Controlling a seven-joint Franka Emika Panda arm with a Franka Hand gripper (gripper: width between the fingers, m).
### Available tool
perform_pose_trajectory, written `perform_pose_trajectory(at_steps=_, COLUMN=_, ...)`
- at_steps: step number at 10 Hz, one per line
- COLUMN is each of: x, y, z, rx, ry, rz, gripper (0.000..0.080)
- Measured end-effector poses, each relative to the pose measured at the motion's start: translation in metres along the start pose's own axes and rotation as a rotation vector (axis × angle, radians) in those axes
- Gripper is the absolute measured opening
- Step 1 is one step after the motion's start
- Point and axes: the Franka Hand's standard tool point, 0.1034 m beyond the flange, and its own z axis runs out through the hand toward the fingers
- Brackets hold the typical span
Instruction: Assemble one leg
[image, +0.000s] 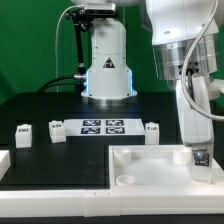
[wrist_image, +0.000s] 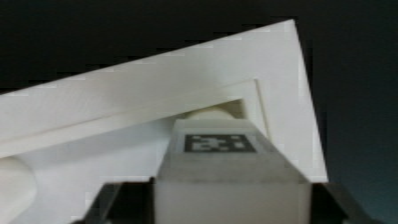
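Note:
My gripper (image: 201, 158) is at the exterior view's right, down over the near right corner of the large white panel (image: 150, 165). It is opening around a leg (wrist_image: 221, 160), a white block with a black-and-white tag on its face, upright between the two dark fingers (wrist_image: 125, 204). In the wrist view the leg's lower end points at the panel's corner (wrist_image: 240, 105), and whether it touches is hidden. Three other legs lie on the black table: two at the left (image: 22, 134) (image: 55, 130) and one beside the marker board (image: 151, 130).
The marker board (image: 103, 126) lies flat at mid table. The robot base (image: 108, 65) stands behind it. A white rail (image: 4, 163) runs along the exterior view's left front edge. The panel has a round socket (image: 126, 181) near its front.

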Motion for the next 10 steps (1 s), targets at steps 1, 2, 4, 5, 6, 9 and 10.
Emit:
perform_pose_trajectory(at_steps=1, x=-0.0001, y=0.0001, z=0.0, rx=0.0, ry=0.0, rz=-0.041, gripper=0.0528)
perform_pose_trajectory(at_steps=2, x=-0.0006, y=0.0003, z=0.0002, rx=0.0, ry=0.0, rz=-0.042, gripper=0.0611)
perform_pose_trajectory(at_steps=4, x=-0.0044, y=0.0025, z=-0.0005, rx=-0.001, ry=-0.001, rz=-0.255, gripper=0.0642)
perform_pose_trajectory(at_steps=5, x=-0.0044, y=0.0026, z=-0.0004, rx=-0.001, ry=-0.002, rz=-0.4, gripper=0.0648)
perform_pose_trajectory(at_steps=6, x=-0.0056, y=0.0032, z=0.0, rx=-0.002, ry=-0.002, rz=-0.515, gripper=0.0648)
perform_pose_trajectory(at_steps=9, x=-0.0097, y=0.0046, z=0.0008, rx=-0.008, ry=0.006, rz=-0.87, gripper=0.0649)
perform_pose_trajectory(at_steps=10, x=-0.0088, y=0.0047, z=0.0016, rx=-0.014, ry=0.015, rz=-1.011, gripper=0.0649)
